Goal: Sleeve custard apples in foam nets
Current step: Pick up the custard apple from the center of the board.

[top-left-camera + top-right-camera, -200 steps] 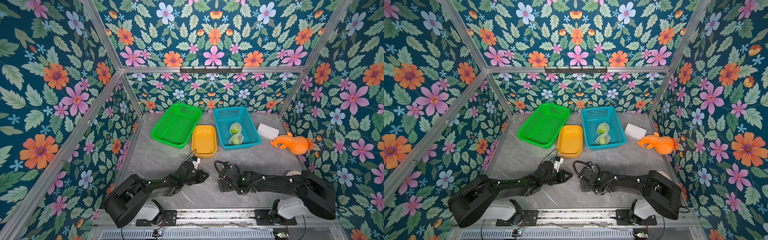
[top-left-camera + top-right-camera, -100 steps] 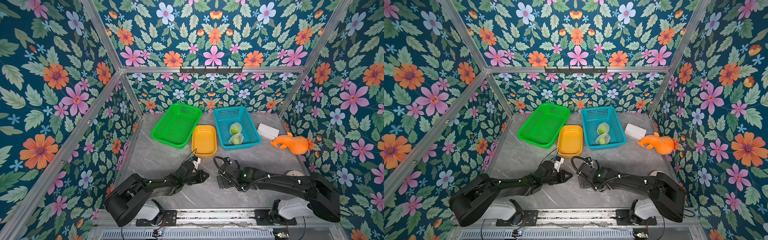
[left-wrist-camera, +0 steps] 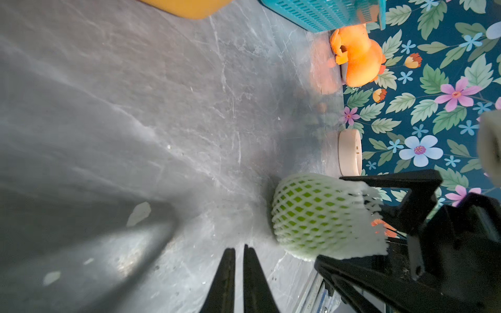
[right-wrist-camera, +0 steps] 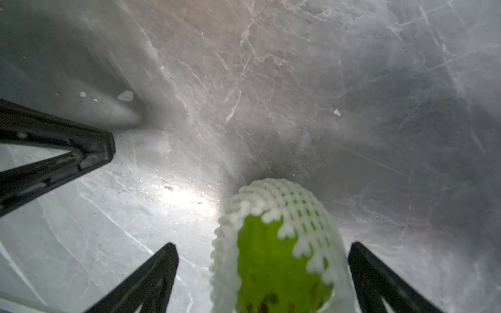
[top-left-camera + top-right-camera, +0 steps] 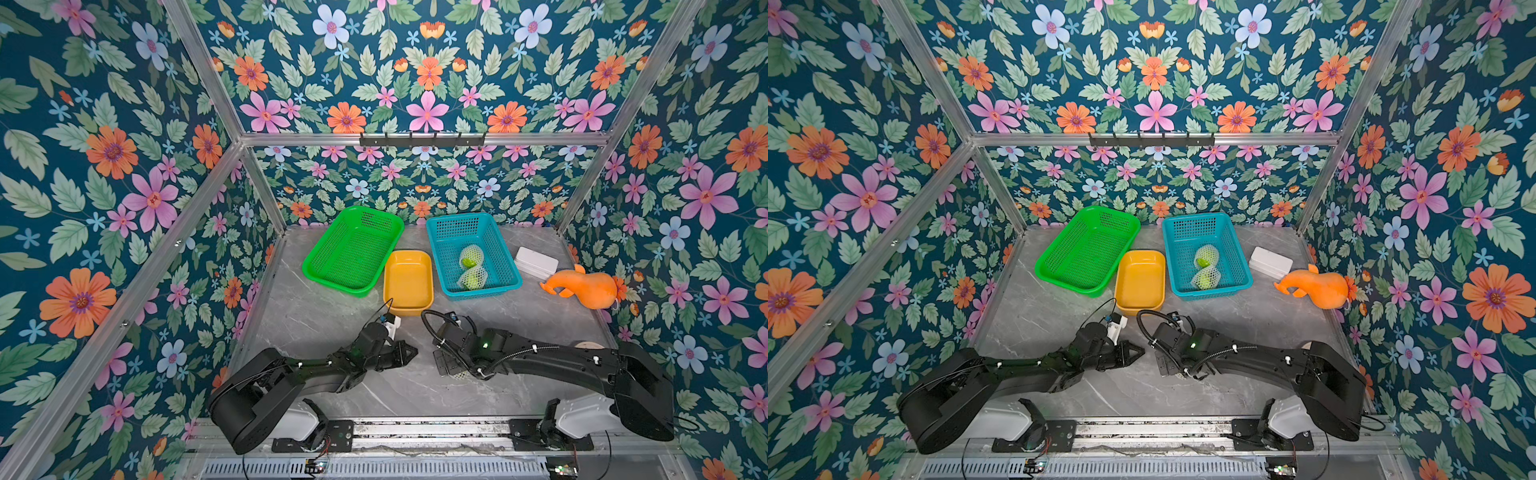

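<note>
While the teal basket [image 5: 455, 227] already holds two sleeved custard apples [image 5: 471, 257], lying touching one behind the other, I make the job roughly two thirds done.

The third custard apple [image 4: 271, 267] sits on the table [image 5: 332, 316] well in front of the teal basket, on the arm-base side. Its foam net [image 3: 311, 214] is on. From the left wrist I see white mesh round the whole body, with a ragged end running past the fruit. From the right wrist, bare green shows only at the open mouth of the net. I'd call the sleeving itself finished.

My right gripper [image 4: 262, 244] is released, its jaws spread wide on either side of that fruit. There's a clear gap on one side, so I don't read it as a grip.

My left gripper [image 3: 238, 248] is clenched on nothing, tips nearly touching, low over the table just beside the netted fruit.

No loose nets or bare fruit show anywhere. The green basket [image 5: 374, 210] and yellow tray [image 5: 408, 286] beside the teal basket are both bare.

What's left, I reckon, is to close on this last one and carry it to the teal basket.
</note>
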Controlling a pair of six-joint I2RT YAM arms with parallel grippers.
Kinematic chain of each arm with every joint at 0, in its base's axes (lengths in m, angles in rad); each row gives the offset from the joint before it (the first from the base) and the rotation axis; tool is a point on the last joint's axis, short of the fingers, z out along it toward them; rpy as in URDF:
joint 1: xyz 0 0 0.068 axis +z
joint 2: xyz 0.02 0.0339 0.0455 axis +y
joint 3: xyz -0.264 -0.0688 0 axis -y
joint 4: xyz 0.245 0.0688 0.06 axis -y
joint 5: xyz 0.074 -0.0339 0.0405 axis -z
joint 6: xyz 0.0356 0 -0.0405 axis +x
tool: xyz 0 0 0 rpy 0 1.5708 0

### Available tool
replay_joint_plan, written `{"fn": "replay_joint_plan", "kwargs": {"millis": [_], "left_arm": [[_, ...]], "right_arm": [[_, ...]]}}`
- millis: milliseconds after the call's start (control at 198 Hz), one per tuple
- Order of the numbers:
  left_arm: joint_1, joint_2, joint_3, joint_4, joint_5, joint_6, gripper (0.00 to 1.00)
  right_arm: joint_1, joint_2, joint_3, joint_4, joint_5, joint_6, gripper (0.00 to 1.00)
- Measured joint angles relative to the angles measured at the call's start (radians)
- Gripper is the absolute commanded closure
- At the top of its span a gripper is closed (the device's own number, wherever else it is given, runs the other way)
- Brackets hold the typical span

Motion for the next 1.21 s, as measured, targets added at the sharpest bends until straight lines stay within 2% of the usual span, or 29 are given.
{"fn": "replay_joint_plan", "kwargs": {"millis": [111,944,1030,1106,1212], "left_arm": [[0.000,0.000,0.000,0.005,0.000,0.000,0.87],[0.000,0.002,0.000,0.020,0.006,-0.003,0.87],[0.000,0.002,0.002,0.020,0.006,-0.004,0.87],[0.000,0.003,0.005,0.023,0.006,-0.004,0.87],[0.000,0.005,0.010,0.023,0.006,-0.003,0.87]], "right_arm": [[0.000,0.020,-0.020,0.000,0.001,0.005,0.13],[0.002,0.029,-0.133,0.116,-0.032,0.087,0.11],[0.002,0.029,-0.133,0.119,-0.031,0.092,0.14],[0.002,0.018,-0.129,0.116,-0.031,0.093,0.22],[-0.007,-0.026,-0.113,0.106,-0.029,0.094,0.23]]}}
